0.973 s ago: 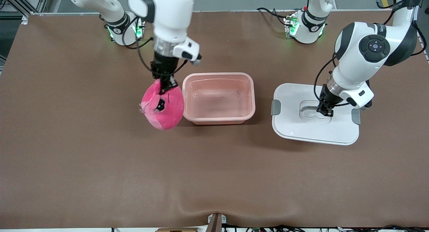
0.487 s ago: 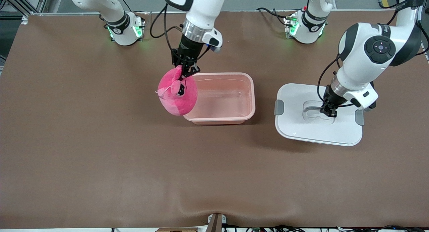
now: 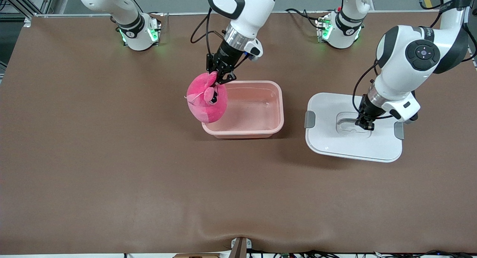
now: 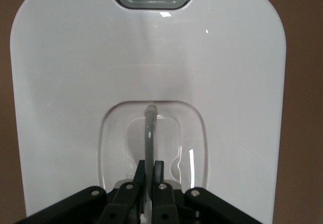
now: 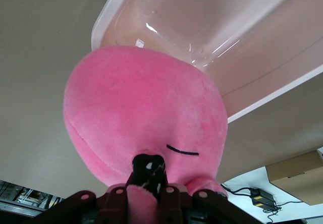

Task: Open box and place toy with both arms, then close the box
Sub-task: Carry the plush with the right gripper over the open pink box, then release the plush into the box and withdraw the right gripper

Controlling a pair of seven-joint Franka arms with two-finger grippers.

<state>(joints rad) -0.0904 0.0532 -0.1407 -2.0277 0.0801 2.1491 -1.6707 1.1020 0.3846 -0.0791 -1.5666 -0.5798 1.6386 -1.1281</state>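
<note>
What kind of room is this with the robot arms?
Probably a robot lab. Two arms are bolted to a brown table; the right gripper holds a pink toy over a box, and cables trail along the edges.

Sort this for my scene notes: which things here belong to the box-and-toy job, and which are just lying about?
Part of the job:
- tub, open
- lid, off, held in the air beside the tub
- plush toy, hanging over the tub's rim
- right gripper, shut on the toy
- left gripper, shut on the lid's handle

Lying about:
- nothing; only the brown table
</note>
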